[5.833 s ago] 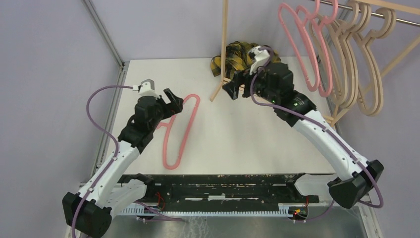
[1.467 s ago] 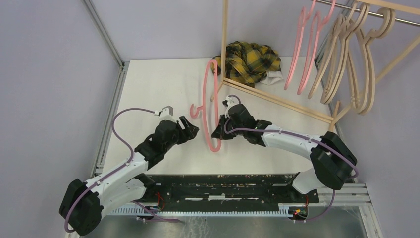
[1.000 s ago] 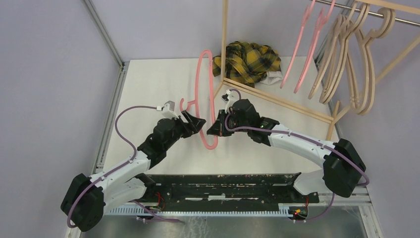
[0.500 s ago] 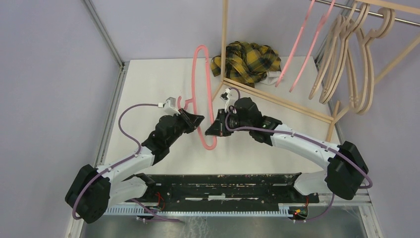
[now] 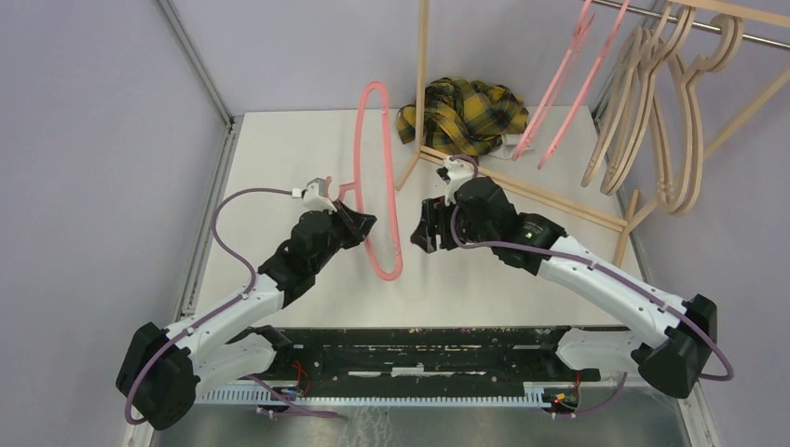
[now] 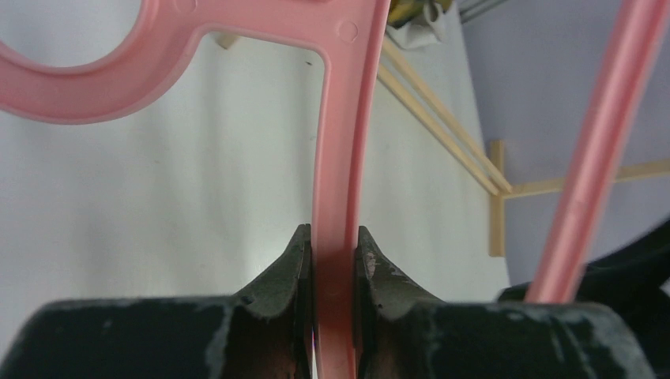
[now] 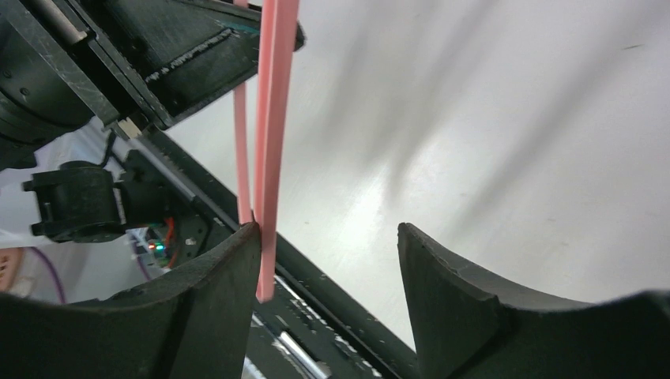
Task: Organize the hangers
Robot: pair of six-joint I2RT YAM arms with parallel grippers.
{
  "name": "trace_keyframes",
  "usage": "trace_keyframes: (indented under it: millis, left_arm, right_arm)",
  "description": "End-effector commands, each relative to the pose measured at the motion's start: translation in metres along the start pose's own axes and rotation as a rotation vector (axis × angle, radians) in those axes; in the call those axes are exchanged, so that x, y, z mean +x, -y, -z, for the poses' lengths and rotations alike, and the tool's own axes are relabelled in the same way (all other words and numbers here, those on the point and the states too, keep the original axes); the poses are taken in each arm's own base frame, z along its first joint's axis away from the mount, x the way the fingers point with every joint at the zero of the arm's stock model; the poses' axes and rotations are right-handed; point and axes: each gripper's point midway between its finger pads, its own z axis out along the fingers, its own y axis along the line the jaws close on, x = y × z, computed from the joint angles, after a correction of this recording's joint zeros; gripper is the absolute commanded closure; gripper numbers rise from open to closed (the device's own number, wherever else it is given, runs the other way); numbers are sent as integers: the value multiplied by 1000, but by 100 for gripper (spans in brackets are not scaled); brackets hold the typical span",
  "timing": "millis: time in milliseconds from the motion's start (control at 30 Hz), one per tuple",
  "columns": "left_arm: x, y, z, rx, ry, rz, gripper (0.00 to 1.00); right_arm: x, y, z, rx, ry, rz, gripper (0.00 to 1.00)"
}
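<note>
Now your left gripper pinches the straight bar of one pink hanger just below its hook, and the fingers are narrow and tight on the plastic. The hanger is up in the air above the table, between the two arms, with its long loop rising toward the wooden rack post. Your right gripper holds nothing; its fingers stand wide apart, and the hanger's edge passes just beside the inner face of one of them. I think the danger is in this single thin grip: the loop is long, so it can turn in the fingers if it touches the post or if the right finger pushes it sideways. If you close the right gripper off-centre, you can twist the hanger out of the left one. Near the rail, a swinging loop can also knock the other hangers that hang there.
</note>
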Motion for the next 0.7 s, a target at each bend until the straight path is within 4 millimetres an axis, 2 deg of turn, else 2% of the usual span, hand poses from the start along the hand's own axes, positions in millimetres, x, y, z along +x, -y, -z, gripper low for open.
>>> trace_keyframes:
  millis: [0, 100, 233, 367, 533, 667]
  left_arm:
    - [-28, -22, 5, -185, 63, -129, 97]
    - [-32, -36, 2, -300, 46, -180, 97]
    - [-31, -38, -7, -366, -4, -209, 97]
    - [-29, -27, -19, -360, -55, -213, 97]
    - [-31, -8, -28, -320, -69, -209, 97]
    - [-30, 3, -31, -293, -77, -209, 97]
  right_arm:
    - [-37, 11, 36, 116, 108, 127, 29]
    - [-35, -11, 36, 70, 93, 178, 29]
    - [-21, -41, 21, 25, 56, 245, 29]
    - [-9, -67, 4, -17, 40, 288, 29]
    - [3, -89, -17, -46, 7, 322, 30]
    - [7, -94, -33, -37, 13, 335, 30]
